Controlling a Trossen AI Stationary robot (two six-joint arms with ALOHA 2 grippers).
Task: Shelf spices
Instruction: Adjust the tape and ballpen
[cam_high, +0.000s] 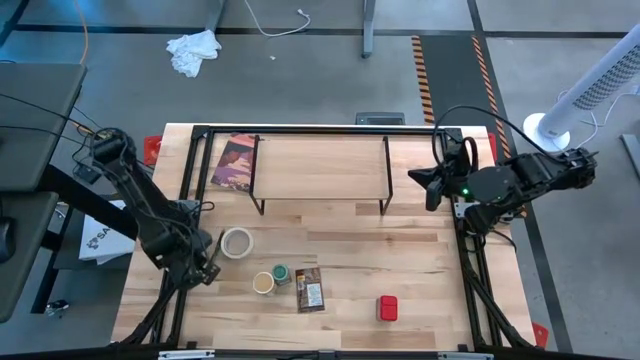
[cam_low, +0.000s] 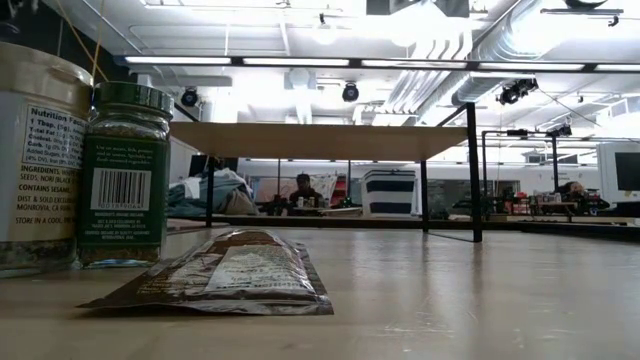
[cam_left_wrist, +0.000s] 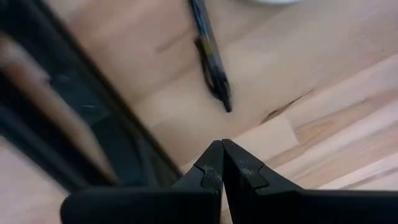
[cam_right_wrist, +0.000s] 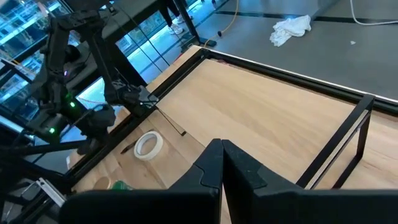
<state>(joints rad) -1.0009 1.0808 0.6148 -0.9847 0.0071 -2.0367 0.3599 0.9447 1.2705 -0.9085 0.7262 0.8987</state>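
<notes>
In the low view the big jar at the left edge has a white label with the words "Nutrition Facts", "INGREDIENTS" and "CONTAINS SESAME"; the smaller lines are too small to read. Just beside it stands the green-lidded jar, with a green label and a barcode. In front of them the flat packet lies on the table; its print cannot be read.

The high view shows what the low view does not: the tan-lidded jar and the green-lidded jar stand close together near the front of the table, the flat packet lies just beside them, and the red tin lies apart, more to the right. All four are on the table, not on the shelf, whose top board is bare. A white tape roll and a dark maroon packet are also seen only from above.

The left gripper is low at the left edge of the table, fingers pressed together and holding nothing. The right gripper waits at the right end of the shelf, fingers also together.
</notes>
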